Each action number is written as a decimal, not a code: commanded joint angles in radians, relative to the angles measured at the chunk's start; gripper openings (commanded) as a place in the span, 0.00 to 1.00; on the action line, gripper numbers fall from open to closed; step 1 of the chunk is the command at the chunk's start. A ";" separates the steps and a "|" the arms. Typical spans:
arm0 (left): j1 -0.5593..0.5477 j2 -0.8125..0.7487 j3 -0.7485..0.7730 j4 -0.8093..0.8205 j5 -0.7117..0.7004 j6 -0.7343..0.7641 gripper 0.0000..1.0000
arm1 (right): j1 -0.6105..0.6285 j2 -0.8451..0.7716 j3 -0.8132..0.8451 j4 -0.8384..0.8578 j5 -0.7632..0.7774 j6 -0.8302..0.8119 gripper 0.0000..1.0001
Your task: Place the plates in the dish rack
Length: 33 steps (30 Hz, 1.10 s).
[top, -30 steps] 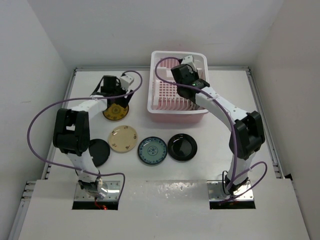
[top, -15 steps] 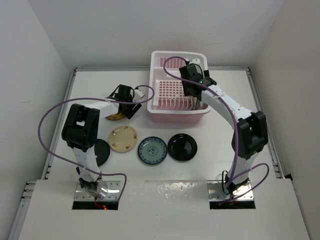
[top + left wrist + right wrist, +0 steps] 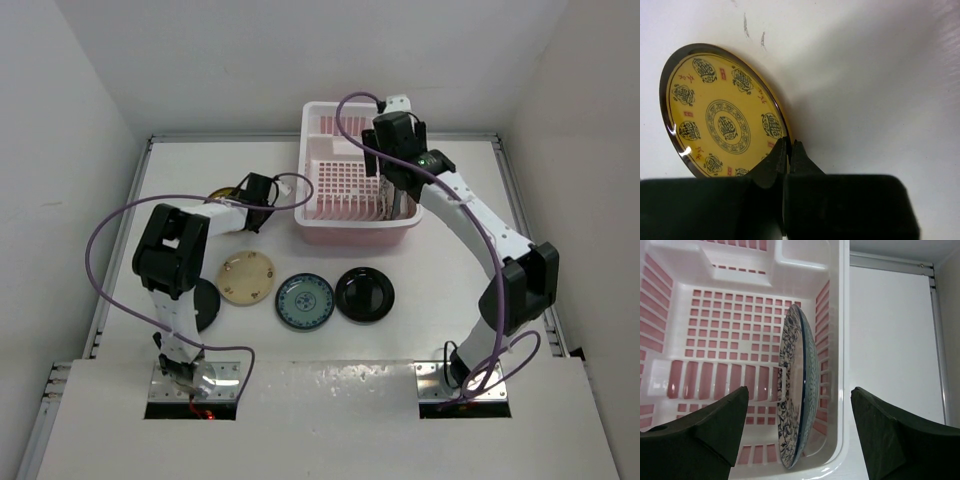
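Top view: left arm hides most of yellow plate (image 3: 221, 194); left wrist view shows its patterned face. Left gripper (image 3: 789, 146) jaws pinched together on its rim, bare table (image 3: 880, 75) to the right. Cream plate (image 3: 246, 277), blue-green plate (image 3: 305, 300), black plate (image 3: 364, 294) flat in row, apart. Right gripper (image 3: 799, 390) jaws wide apart, holding nothing, over white patterned plate (image 3: 796, 405) standing on edge in dish rack (image 3: 842, 315), close to right wall; open slots to its left.

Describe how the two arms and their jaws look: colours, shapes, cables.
Both the left arm and right arm have white links with bulky black joint housings, and a purple cable loops along each from base to wrist. The left gripper has slim, tapered black jaws; the right gripper shows broad, wedge-shaped black jaws.
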 commanded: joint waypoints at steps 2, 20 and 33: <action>0.047 -0.062 0.036 -0.063 0.053 -0.104 0.00 | -0.021 -0.045 0.064 0.060 -0.106 0.010 0.82; 0.139 -0.365 0.363 0.060 0.826 0.055 0.00 | -0.047 0.301 0.591 0.126 -0.734 0.399 0.84; 0.035 -0.324 0.326 0.141 1.008 0.038 0.00 | -0.035 0.291 0.423 0.201 -0.720 0.493 0.77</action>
